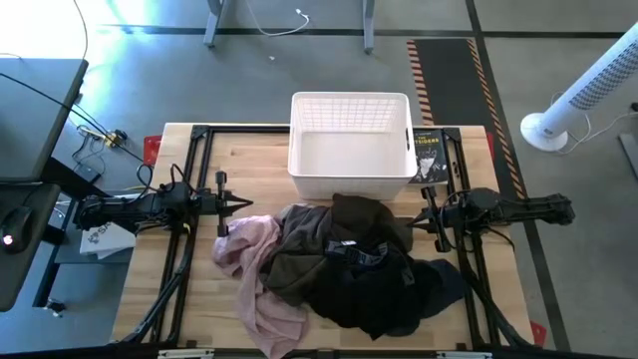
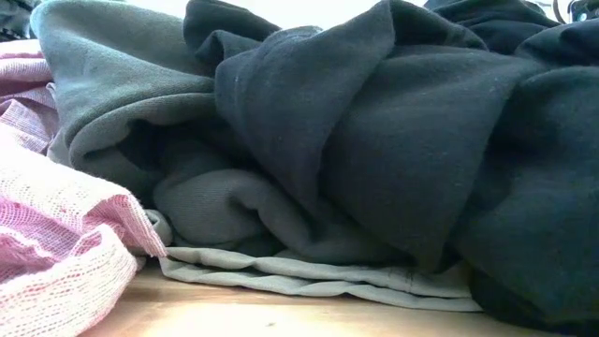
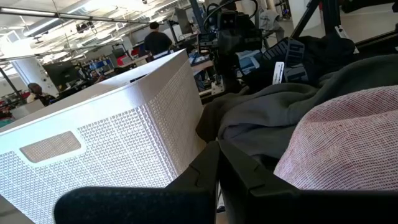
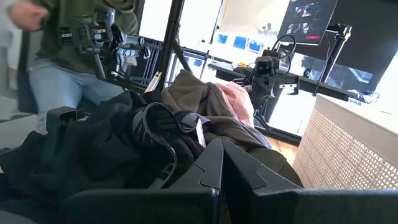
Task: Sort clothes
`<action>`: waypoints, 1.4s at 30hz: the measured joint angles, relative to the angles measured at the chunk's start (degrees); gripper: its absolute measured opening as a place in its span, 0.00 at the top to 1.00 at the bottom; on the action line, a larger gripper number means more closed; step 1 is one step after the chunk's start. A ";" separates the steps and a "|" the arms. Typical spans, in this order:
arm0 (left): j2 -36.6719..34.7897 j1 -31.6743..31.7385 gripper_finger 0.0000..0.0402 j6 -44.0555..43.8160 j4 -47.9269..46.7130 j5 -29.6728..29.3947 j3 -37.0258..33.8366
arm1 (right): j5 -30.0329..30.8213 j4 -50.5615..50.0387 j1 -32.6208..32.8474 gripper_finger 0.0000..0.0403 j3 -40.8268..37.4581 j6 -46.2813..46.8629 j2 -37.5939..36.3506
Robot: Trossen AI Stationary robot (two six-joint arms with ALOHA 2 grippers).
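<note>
A pile of clothes lies on the wooden table [image 1: 189, 299] just in front of the white lattice basket [image 1: 349, 150]. A light pink garment [image 1: 254, 264] is at the pile's left, a dark olive-brown one [image 1: 309, 244] in the middle, and a black one [image 1: 374, 289] at the near right. In the low view a pale grey-green edge [image 2: 309, 276] lies flat on the table under the pile. My left gripper [image 1: 231, 204] is shut, close beside the pink garment [image 3: 348, 137]. My right gripper [image 1: 421, 214] is shut, beside the pile's right side [image 4: 161, 130].
A black book [image 1: 429, 155] lies against the basket's right wall. Black frame rails [image 1: 189, 249] run along both sides of the table. A white tower fan [image 1: 588, 90] stands on the floor to the right. A person [image 4: 56, 68] stands past the near left of the table.
</note>
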 joint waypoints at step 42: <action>0.00 0.00 0.99 -18.73 0.82 -0.09 -0.01 | -8.77 13.54 0.04 1.00 7.19 -16.04 0.08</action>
